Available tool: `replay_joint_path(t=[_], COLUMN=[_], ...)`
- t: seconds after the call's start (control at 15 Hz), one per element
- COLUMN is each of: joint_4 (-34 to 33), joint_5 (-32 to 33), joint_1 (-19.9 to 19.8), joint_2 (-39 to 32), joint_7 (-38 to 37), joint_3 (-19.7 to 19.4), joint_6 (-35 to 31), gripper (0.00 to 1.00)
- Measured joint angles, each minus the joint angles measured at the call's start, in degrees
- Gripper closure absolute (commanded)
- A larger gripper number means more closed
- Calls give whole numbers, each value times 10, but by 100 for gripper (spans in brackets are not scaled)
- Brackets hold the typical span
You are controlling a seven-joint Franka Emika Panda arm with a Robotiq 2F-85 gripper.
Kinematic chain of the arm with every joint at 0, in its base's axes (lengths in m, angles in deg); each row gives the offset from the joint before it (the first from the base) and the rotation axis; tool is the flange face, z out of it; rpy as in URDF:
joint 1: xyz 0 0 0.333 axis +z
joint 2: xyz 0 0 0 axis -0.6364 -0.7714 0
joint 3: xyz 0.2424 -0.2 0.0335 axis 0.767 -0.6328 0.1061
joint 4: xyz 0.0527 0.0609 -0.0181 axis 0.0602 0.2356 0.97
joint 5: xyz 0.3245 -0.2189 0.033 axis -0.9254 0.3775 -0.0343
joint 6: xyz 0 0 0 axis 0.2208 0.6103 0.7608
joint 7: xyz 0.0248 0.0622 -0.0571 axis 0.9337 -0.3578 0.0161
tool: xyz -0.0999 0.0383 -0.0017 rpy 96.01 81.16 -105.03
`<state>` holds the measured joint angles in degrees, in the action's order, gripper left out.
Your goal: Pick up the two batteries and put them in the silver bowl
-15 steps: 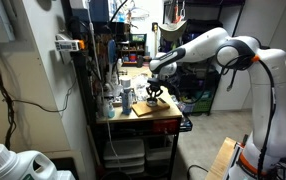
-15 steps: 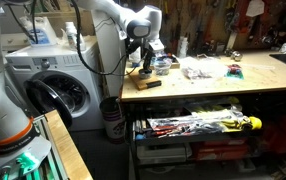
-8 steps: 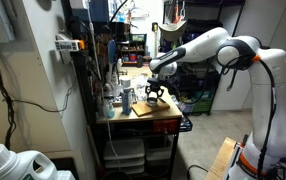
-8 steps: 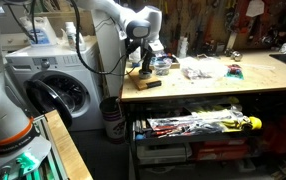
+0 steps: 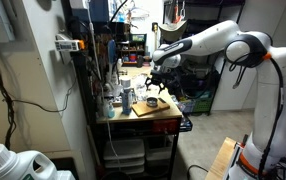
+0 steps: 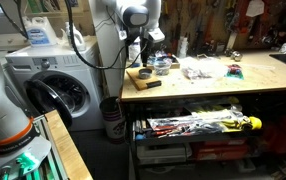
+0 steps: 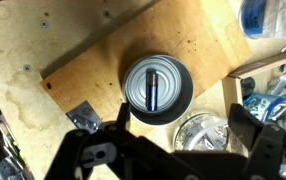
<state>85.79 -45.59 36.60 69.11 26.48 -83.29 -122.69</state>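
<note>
- The gripper (image 7: 173, 160) was hanging empty. Its two dark fingers (image 7: 93, 150) were spread wide at the bottom of the wrist view with nothing between them.
- Right under it, just ahead of the fingertips, sat the silver bowl (image 7: 133, 88). A dark battery (image 7: 153, 88) with a red stripe was lying in the bottom of it.
- The bowl stood on a wooden board (image 7: 83, 60). Just beside the bowl, toward the right-hand finger, was a shiny round thing (image 7: 198, 135); I couldn't tell what it was.
- In both exterior views the gripper (image 5: 155, 78) (image 6: 143, 48) was clear above the bench (image 6: 253, 82), not touching anything.
- I only made out one battery for sure. If there was another in the bowl or on the board, it was too small or hidden for me to spot.
- My read: one drop-off looked done, so the job in hand was going for the other battery.
- To do that well, I'd keep the jaws wide and stay high while moving off, so a finger doesn't clip the bowl's rim.
- Then I'd come down square across the battery's thin side and close gently so it doesn't roll.
</note>
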Motion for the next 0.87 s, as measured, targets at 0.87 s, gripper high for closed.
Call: replay_joint_path(t=[0.87], joint_4=[51], joint_5=[62], joint_1=[-5], joint_2=[127], joint_7=[289], joint_3=[0], joint_6=[65], gripper=[0])
